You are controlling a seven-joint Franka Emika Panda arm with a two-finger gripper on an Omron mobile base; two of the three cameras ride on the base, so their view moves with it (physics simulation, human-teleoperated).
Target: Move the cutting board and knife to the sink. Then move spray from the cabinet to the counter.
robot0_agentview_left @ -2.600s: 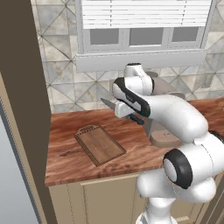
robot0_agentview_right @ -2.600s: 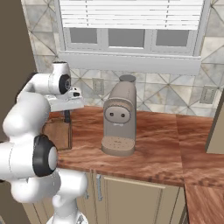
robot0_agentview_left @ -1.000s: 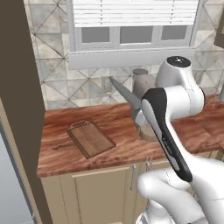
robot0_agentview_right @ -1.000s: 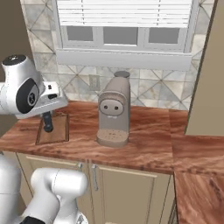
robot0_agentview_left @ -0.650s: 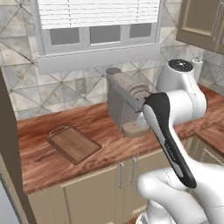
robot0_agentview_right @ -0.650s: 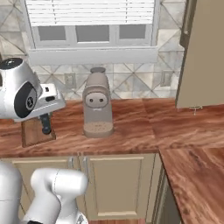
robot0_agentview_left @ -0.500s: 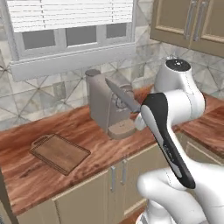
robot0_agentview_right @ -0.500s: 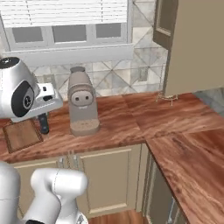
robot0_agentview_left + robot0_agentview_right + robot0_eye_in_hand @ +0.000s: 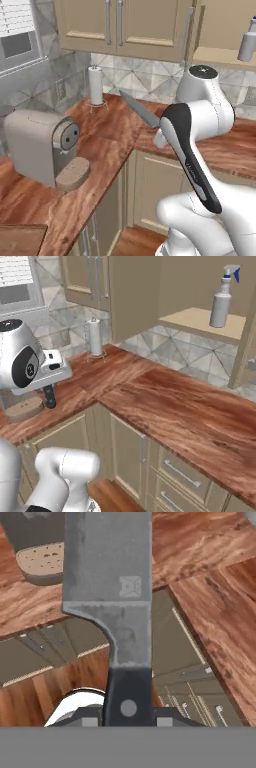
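Knife point(image 9: 107, 587) sits in my pincer point(image 9: 128, 714), the black handle clamped between the 2 fingers and the grey blade running straight up the hand view. In the left base view the blade point(image 9: 140, 110) sticks out from behind my forearm, pointing up and to the left, held in the air above the corner of the surface point(image 9: 107, 130). In the right base view the handle end point(image 9: 50, 396) hangs below my hand, above the edge of the surface near the coffee machine base.

Beneath the blade in the hand view lie the red-brown surface point(image 9: 210, 587), the beige cabinet fronts and a strip of floor; the round drip plate of the coffee machine point(image 9: 40, 562) shows at the upper left.

Spray point(image 9: 221, 298) stands upright on the shelf of the open cabinet point(image 9: 200, 318) at the upper right of the right base view, well apart from me; in the left base view the bottle point(image 9: 247, 42) shows at the top right edge on the same shelf.

Board point(image 9: 20, 240) lies flat on the surface at the bottom left corner of the left base view, near the coffee machine point(image 9: 42, 147). A paper towel roll point(image 9: 95, 86) stands upright in the far corner against the tiled wall.
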